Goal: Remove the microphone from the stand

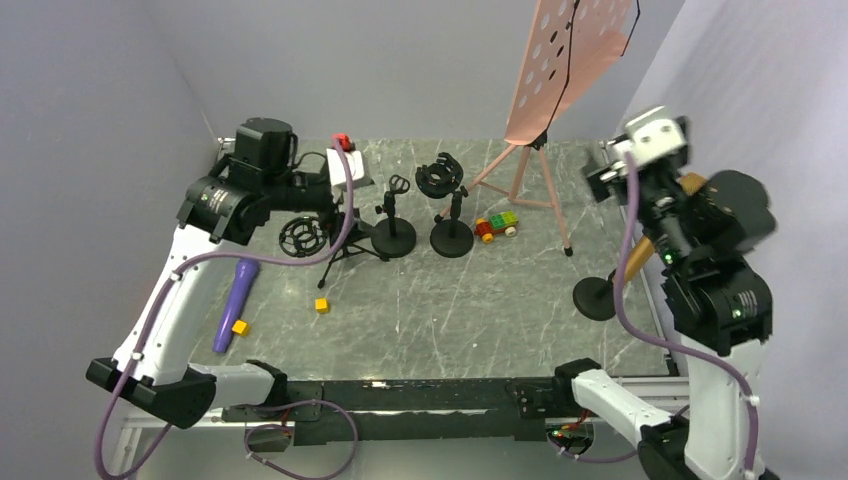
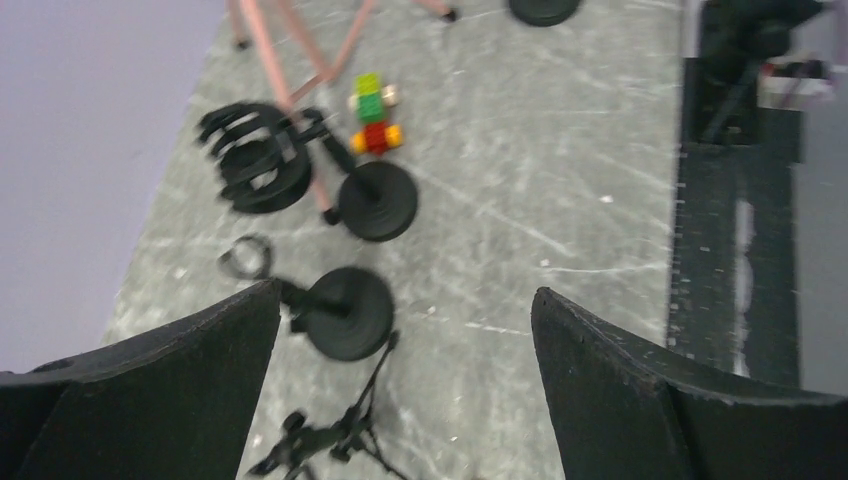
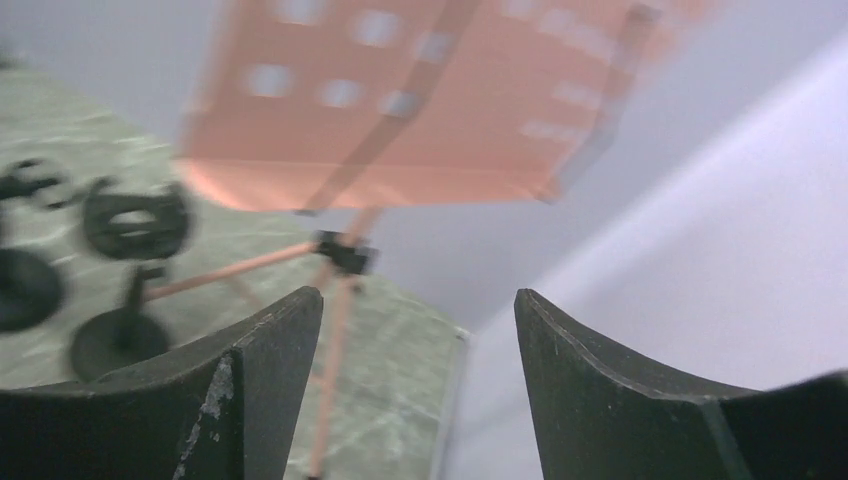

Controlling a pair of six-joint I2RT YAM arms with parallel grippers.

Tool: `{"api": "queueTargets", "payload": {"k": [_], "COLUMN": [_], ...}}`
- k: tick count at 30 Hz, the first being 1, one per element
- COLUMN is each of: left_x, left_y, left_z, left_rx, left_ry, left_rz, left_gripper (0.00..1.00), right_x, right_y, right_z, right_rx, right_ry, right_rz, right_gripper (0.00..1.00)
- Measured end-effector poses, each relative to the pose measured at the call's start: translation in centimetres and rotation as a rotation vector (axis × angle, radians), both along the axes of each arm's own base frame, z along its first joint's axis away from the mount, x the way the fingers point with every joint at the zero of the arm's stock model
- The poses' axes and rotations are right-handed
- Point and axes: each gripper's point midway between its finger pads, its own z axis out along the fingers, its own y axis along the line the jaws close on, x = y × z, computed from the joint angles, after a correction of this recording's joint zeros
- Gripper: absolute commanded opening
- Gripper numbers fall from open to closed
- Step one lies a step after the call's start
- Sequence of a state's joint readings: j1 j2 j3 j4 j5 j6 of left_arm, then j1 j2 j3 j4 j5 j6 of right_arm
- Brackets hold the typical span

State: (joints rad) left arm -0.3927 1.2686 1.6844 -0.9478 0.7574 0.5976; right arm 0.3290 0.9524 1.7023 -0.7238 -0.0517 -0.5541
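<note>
Microphone [image 1: 234, 300] lies well apart from left gripper [image 2: 405, 300].

Smooth pale grey walls [image 1: 400, 60] enclose a grey, white-veined stone-look tabletop [image 1: 450, 300] under soft, even light. Ahead of the right gripper [image 3: 420, 300], two walls meet in a corner [image 3: 560, 268].

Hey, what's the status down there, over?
Left gripper open, empty. Right gripper open, empty. Purple microphone flat on table, in no stand. Small yellow block beside it.
</note>
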Motion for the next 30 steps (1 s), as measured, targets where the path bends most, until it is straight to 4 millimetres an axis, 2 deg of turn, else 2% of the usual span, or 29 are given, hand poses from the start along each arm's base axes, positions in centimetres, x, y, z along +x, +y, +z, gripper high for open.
{"api": "queueTargets", "payload": {"k": [3, 6, 10, 13, 16, 21, 25, 30], "left_x": [-2.5, -4.7, -7.0, -8.8, -10.3, -12.0, -12.3, -12.1], "left_y": [-1.9, -2.4, -2.0, -1.6, -1.3, -0.1, 1.1, 2.1], "left_z": [-0.1, 0.2, 0.9, 1.5, 2.0, 2.0, 2.3, 1.9], "left_rx": [-0.02, -0.045, -0.095, -0.145, -0.192, -0.235, -0.25, -0.263], "left_ry": [0.014, 0.016, 0.005, 0.007, 0.015, 0.008, -0.018, -0.023], "left_rz": [-0.113, -0.178, -0.199, -0.208, -0.219, -0.202, -0.164, -0.115], "left_gripper": [0.99, 0.99, 0.99, 0.99, 0.99, 0.99, 0.99, 0.99], "right_x": [-0.5, -1.3, -2.1, -2.6, -2.5, -1.2, -0.2, -0.1], "right_y": [-5.9, -10.4, -14.5, -16.8, -18.4, -19.2, -19.6, -21.0], "right_z": [2.3, 2.9, 1.3, -0.5, -1.5, -3.7, -6.8, -10.5], "right_rx": [0.05, 0.099, 0.159, 0.204, 0.259, 0.315, 0.354, 0.399], "right_ry": [-0.073, -0.09, -0.046, 0.025, 0.085, 0.177, 0.269, 0.37], "right_rz": [-0.266, -0.483, -0.693, -0.81, -0.888, -0.916, -0.923, -0.984], "right_gripper": [0.75, 0.79, 0.81, 0.81, 0.82, 0.82, 0.8, 0.76]}}
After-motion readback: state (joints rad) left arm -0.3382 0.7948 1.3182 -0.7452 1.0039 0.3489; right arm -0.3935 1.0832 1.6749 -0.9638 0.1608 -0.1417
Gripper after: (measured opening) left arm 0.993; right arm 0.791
